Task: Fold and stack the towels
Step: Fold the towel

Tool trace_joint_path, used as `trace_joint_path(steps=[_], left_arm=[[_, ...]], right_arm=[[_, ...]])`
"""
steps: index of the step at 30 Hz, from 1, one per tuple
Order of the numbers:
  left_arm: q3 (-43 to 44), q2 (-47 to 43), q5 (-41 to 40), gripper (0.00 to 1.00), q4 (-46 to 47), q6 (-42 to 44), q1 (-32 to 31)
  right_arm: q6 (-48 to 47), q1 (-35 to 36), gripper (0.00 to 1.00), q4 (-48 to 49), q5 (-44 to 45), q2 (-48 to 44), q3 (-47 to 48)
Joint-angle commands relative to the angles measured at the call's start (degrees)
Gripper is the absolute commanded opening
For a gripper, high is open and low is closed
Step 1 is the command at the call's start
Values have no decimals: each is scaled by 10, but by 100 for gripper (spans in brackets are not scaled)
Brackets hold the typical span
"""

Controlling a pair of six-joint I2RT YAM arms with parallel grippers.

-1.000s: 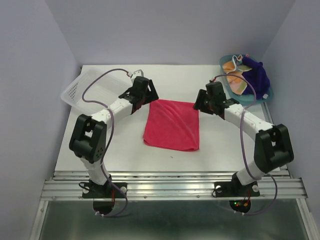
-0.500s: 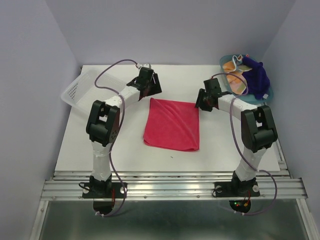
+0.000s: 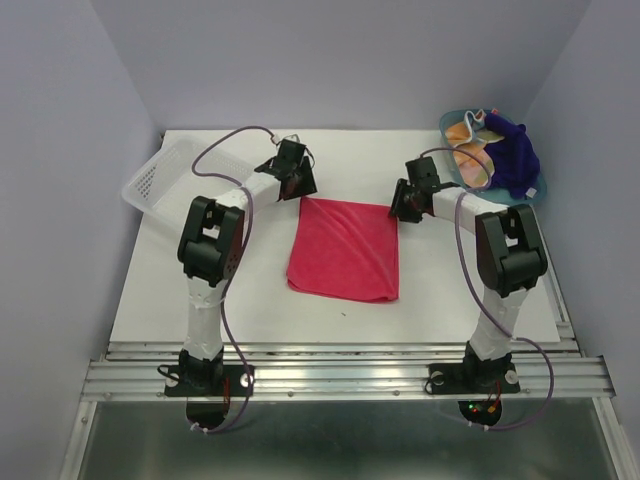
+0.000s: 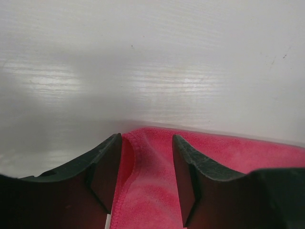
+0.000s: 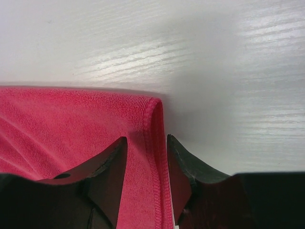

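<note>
Two claws bracket the far corners of the pink towel (image 3: pixel 345 250).
Overhead: left claw (image 3: pixel 300 188) and right claw (image 3: pixel 403 207) sit at its flat far edge. Left wrist: jaws apart, corner between them. Right wrist: jaws apart, astride the hem. Best to bite past the hem, both sides together, before lifting the fold.

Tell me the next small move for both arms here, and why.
Probably close both grippers. The left gripper and right gripper each straddle a far corner of the pink-red towel, which lies flat on the table, jaws apart, cloth between them but not yet pinched. Gripping both corners should allow the fold.
</note>
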Motion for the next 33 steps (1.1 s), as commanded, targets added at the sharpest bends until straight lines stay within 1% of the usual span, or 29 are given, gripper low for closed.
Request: trace_joint_path(steps=[1,4,5,8,11,12,13,14,15,17,20,24,26,27,29,31,33], left_arm=[[8,5,6,56,6,-3,4],[8,9,5,54,6,-5,5],[9,11,4,50,6,-7,6],[11,15,5,44,6,-8,9],[15,19,5,33,6,-11,12],[15,20,7,27,7,-12,12],[14,21,6,24,7,-13,12],[15,20,6,18,9,-12,12],[14,19,8,15,10,-14,12],[14,19,11,12,15,-13,12],[12,21,19,9,19,-11,13],[12,21,18,9,22,-11,15],[11,19,19,9,26,-11,15],[11,17,19,9,28,-11,17],[10,16,19,9,29,-11,18],[10,14,19,9,30,-11,19],[8,14,19,10,32,-12,21]], right_arm=[[-6,-4,44,17,-4,6,31],[-4,-3,44,21,-8,9,32],[-5,-4,44,23,-8,9,34],[-5,-3,43,22,-8,16,38],[-3,-3,40,19,-6,21,41],[-3,-3,38,20,-6,22,41],[-3,-3,37,20,-7,22,42],[-3,-3,36,19,-5,23,43],[-2,-3,34,21,-6,24,43],[-3,-3,33,21,-8,26,46],[-5,-3,33,18,-5,33,56],[-5,-3,31,18,5,43,66],[-8,-3,22,18,16,46,71],[-9,-3,14,20,18,47,75],[-10,-3,8,22,21,47,79],[-10,-4,4,17,29,48,89],[-12,-5,3,10,37,46,95]])
